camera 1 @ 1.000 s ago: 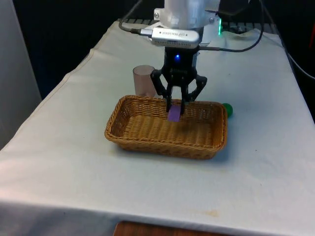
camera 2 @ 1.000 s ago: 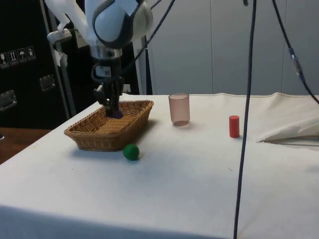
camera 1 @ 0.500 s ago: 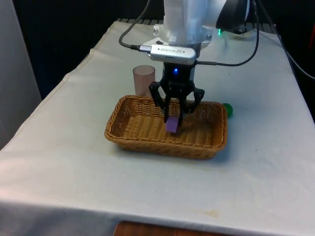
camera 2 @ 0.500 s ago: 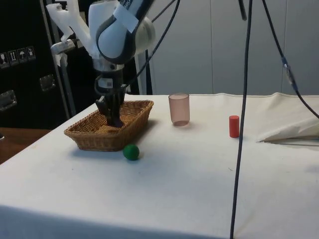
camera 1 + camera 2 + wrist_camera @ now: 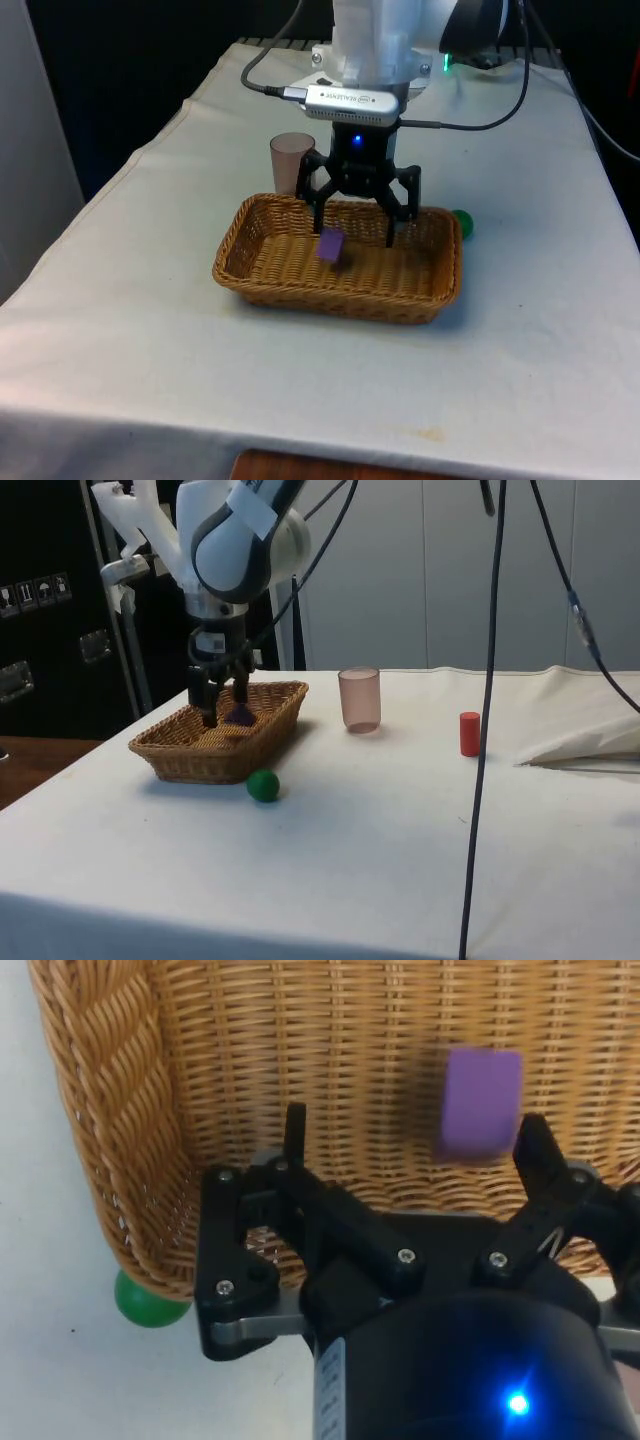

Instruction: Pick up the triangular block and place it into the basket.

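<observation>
Jaws spread wide and empty on the gripper above the basket, purple triangular block lying inside on its floor; item judged light, rigid, smooth, best pinched across flat faces.

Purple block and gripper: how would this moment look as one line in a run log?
gripper: open, over basket | purple block: released, inside basket | green ball: on cloth beside basket | stage: placement about done

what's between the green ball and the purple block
The basket's woven wall. In the front view the ball sits on the cloth just outside it, and the block lies inside on the basket's floor.
</observation>
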`<state>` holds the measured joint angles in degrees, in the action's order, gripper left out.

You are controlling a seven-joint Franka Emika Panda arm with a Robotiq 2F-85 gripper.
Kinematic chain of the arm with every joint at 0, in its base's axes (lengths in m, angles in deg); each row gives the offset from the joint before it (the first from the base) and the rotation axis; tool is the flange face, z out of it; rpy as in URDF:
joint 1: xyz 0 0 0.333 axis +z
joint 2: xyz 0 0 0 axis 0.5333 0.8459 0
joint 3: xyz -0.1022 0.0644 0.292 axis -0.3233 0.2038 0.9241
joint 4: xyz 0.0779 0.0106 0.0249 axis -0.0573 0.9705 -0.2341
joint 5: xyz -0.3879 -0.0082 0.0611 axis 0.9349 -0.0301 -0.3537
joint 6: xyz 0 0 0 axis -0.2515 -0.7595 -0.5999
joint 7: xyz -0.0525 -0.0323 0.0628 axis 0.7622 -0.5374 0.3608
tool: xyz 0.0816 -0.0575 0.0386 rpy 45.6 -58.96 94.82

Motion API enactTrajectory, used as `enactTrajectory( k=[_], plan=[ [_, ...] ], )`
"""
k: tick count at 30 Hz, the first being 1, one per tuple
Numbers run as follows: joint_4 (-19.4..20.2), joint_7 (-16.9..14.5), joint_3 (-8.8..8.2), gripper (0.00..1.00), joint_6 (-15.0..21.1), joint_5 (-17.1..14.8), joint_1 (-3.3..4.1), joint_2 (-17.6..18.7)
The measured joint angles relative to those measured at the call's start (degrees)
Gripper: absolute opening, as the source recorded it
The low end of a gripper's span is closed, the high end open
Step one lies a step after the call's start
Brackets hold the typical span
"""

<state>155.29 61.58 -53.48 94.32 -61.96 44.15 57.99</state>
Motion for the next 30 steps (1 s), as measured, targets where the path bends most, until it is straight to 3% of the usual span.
enactTrajectory(
  k=[11,30],
  plan=[
    [0.00,0.00,0.00,1.00,0.00,0.06,0.00,-0.17],
    [1.15,0.06,-0.86,1.00,-4.30,1.89,0.46,-6.70]
  ],
)
